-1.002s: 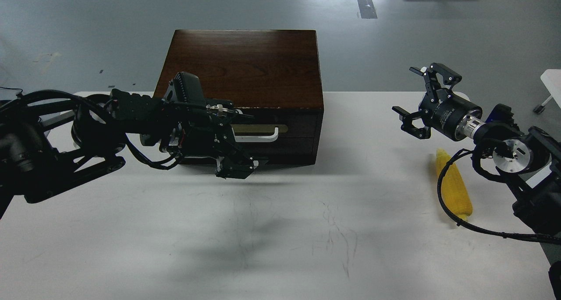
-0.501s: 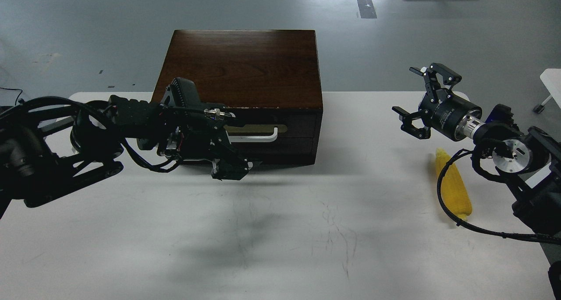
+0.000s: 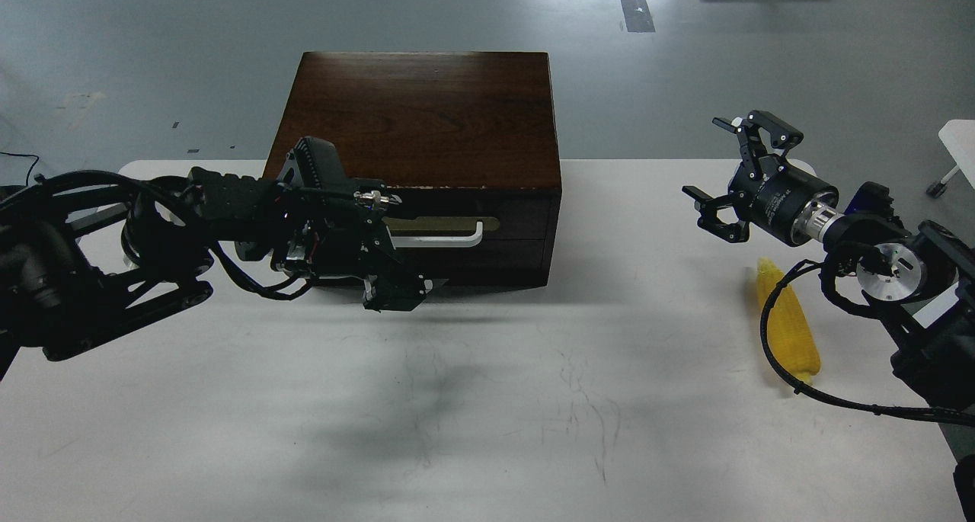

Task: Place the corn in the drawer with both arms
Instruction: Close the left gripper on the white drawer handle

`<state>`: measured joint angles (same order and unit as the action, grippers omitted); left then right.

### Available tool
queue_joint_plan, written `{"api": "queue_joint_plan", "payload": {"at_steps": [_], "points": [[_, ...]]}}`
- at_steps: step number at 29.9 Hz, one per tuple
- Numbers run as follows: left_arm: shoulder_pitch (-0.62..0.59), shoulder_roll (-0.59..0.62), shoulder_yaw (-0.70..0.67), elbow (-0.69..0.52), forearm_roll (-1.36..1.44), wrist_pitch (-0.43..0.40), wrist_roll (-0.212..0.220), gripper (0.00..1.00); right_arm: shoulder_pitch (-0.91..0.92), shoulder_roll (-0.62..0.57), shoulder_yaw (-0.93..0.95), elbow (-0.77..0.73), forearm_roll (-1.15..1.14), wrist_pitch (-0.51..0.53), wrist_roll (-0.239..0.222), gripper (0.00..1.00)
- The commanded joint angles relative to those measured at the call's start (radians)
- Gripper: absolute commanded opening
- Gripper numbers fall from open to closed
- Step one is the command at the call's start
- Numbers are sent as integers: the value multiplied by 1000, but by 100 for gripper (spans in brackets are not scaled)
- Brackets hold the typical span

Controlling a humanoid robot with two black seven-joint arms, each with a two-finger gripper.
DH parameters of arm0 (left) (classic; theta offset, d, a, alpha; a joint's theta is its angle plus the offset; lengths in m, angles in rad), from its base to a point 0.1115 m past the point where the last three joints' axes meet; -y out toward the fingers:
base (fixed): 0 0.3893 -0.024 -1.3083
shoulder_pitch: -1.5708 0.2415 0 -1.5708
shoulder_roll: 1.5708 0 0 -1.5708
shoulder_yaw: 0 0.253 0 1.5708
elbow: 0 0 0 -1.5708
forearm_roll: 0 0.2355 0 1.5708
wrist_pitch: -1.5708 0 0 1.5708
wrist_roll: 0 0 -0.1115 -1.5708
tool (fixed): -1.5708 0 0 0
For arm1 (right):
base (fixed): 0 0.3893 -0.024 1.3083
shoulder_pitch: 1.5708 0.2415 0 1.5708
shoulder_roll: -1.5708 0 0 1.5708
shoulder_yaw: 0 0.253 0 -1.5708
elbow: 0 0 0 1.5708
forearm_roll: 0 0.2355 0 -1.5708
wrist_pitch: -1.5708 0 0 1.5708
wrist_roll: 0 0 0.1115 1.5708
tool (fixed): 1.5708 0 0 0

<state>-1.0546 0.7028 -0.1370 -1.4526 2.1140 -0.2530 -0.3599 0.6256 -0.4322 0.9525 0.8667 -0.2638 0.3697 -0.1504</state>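
The yellow corn point(image 3: 792, 331) lies on the white table point(image 3: 487, 400) at the right, partly under my right arm's cable. The drawer point(image 3: 503, 225) in the dark wooden box point(image 3: 426, 118) is closed; its white bar handle point(image 3: 449, 239) shows on a tan plate. My left gripper point(image 3: 392, 278) hangs in front of the drawer's left part, covering the handle's left end; it is dark and its fingers cannot be told apart. My right gripper point(image 3: 727, 168) is open and empty, in the air up and to the left of the corn.
The box stands at the table's far edge, in the middle. Grey floor lies beyond it. A white object point(image 3: 960, 145) shows at the right edge of the view.
My left gripper has shifted a little to the left along the drawer front. The right arm, the corn and the drawer have not moved.
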Motion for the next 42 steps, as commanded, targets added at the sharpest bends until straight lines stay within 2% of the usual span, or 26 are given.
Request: {"api": "queue_joint_plan", "payload": {"at_steps": [1,42], "points": [[8,3,-1,0,4,0,-2,98,-1,0,-1,0,0,0,0,100],[42,6,-1,-15,68,1,-10,98,-18,0,2,-3,0,0,2,100]]}}
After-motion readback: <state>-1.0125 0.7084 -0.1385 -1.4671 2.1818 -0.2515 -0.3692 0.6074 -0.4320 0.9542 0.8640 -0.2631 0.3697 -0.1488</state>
